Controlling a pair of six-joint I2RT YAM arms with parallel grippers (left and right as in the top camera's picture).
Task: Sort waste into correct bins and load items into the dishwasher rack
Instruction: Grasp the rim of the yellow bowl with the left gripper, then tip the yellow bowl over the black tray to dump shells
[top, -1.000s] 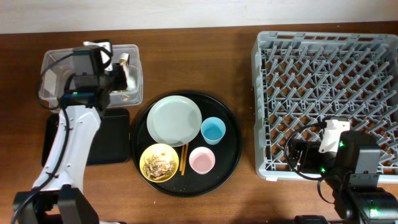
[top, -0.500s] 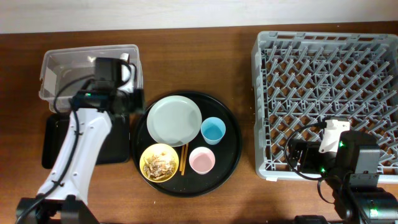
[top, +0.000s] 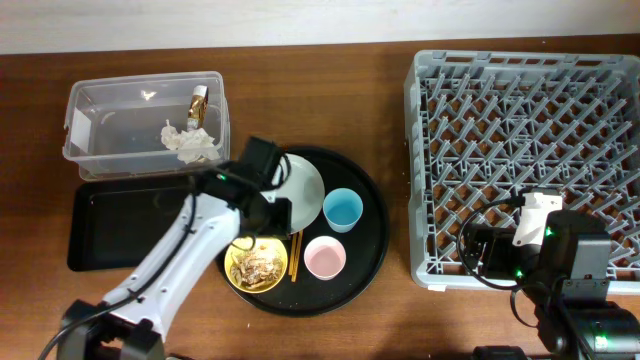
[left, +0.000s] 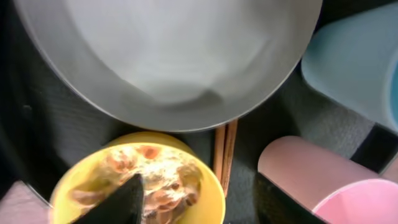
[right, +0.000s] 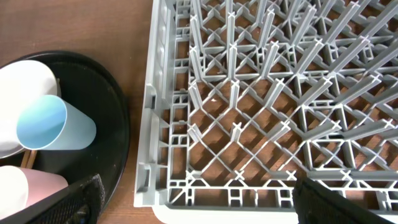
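Observation:
My left gripper (top: 262, 228) is open and empty, low over the small yellow bowl (top: 257, 264) of tan food scraps (left: 165, 180). In the left wrist view one finger is over the bowl (left: 208, 196) and the other stands between it and the pink cup (left: 311, 180); the gripper (left: 202, 202) touches nothing. The grey-green plate (top: 300, 180), blue cup (top: 343, 209), pink cup (top: 325, 257) and chopsticks (top: 295, 255) lie on the round black tray. A tissue wad (top: 190, 143) and a wrapper piece (top: 197, 100) lie in the clear tub (top: 80, 100). My right gripper (right: 205, 205) is open over the rack's front left corner (right: 267, 93).
The flat black rectangular tray (top: 110, 225) lies in front of the clear tub. The round black tray (top: 370, 240) sits mid-table. The grey rack (top: 520, 150) fills the right side, with a strip of bare wood between it and the round tray.
My left arm has swung from over the clear tub, right and toward the front, to the yellow bowl. The tissue wad and wrapper now lie uncovered in the tub. The right arm has not moved.

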